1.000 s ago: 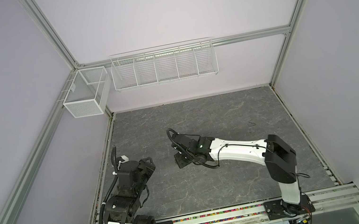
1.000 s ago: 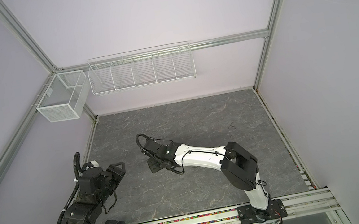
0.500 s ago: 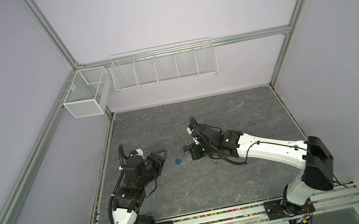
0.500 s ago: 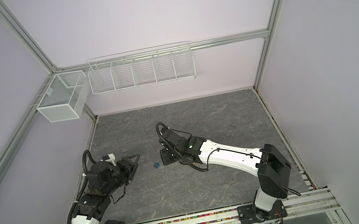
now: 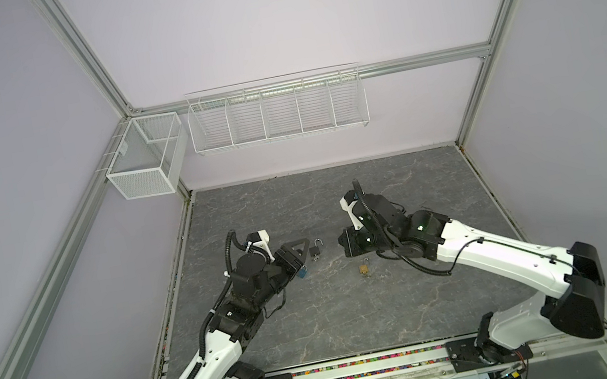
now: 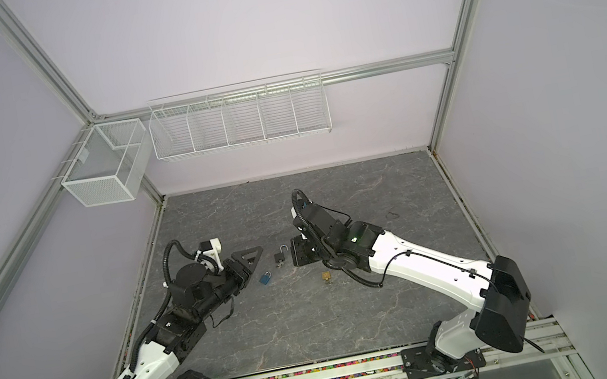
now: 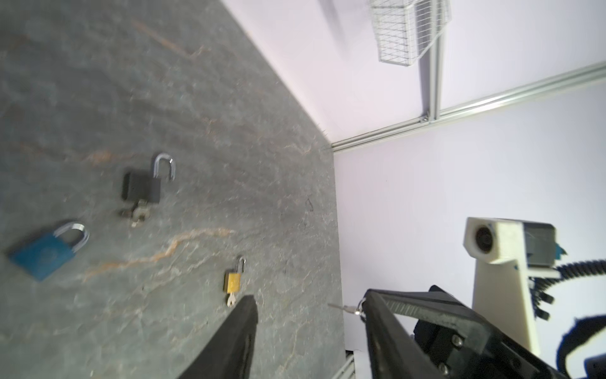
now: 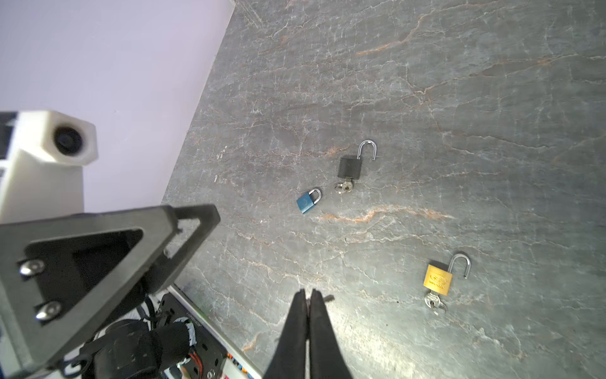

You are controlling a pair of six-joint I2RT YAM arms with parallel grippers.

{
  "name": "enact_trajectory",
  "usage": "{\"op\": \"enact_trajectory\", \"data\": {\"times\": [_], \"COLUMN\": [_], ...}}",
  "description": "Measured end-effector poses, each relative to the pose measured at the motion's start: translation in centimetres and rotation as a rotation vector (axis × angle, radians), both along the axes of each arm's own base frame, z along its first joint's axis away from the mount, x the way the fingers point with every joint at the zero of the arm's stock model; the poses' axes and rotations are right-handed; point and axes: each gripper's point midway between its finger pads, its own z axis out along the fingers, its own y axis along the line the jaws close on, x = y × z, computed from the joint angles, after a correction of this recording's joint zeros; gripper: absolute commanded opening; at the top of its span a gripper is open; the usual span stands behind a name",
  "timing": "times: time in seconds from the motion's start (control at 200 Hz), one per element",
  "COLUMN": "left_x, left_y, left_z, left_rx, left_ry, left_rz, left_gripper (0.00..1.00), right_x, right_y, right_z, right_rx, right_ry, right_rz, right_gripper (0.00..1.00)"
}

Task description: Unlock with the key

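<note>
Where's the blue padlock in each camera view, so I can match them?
Top view: blue padlock just left of centre, partly covered.
Top view: blue padlock left of centre, unobstructed.
Left wrist: blue padlock blurred, near the picture's edge.
Right wrist: blue padlock mid-picture.
Shared landmark: black padlock, shackle open, beside it.

1. Both top views: bright, even, diffuse light. The desk [image 5: 358, 316] carries only faint, soft shadows.
2. Wide-angle distortion: frame rails [image 6: 31, 57] splay outward toward picture edges.
3. Left wrist view: motion blur. The blue padlock [image 7: 46, 251] and black padlock [image 7: 142, 188] are smeared, desk grain streaked.
4. Right wrist view: desk veins sharp, a patch of glare near the fingertips, close camera housing [image 8: 49, 141] slightly soft.
</note>
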Motion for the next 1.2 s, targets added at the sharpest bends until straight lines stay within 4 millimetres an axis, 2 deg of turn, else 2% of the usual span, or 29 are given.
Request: {"op": "enact_trajectory", "data": {"times": [0.155,0.23,0.465,0.6,0.745,0.945,1.199], "left_x": [-1.0,-1.9,-5.0,-6.5,-7.4,-8.4,-7.9], "left_y": [-1.7,-2.9,-6.0,-7.2,-8.0,-9.1,-9.8], "left_z": [2.0,2.7,2.6,3.6,4.5,4.4,3.6], "left_rx": [0.113,0.15,0.225,0.235,0.246,0.27,0.316], "left_ry": [-0.281,-0.415,-0.731,-0.876,-0.99,-1.072,-1.098], "left_rz": [-0.133,-0.208,-0.394,-0.447,-0.459,-0.492,-0.479], "left_gripper": [0.47,0.42,0.43,0.44,0.44,0.44,0.44], "right_x": [-0.6,-0.8,-1.7,-2.2,-2.7,-3.5,-4.3], "right_y": [-1.1,-1.4,-1.9,-2.2,-2.4,-2.6,-2.2], "right_z": [1.1,2.2,4.5,5.7,6.3,6.7,6.8], "right_rx": [-0.005,0.004,0.022,0.02,0.018,0.016,0.023], "right_ry": [0.028,0.031,0.049,0.056,0.064,0.092,0.113], "right_rz": [0.005,0.006,0.033,0.048,0.064,0.09,0.121], "right_gripper": [0.07,0.07,0.07,0.07,0.07,0.07,0.07]}}
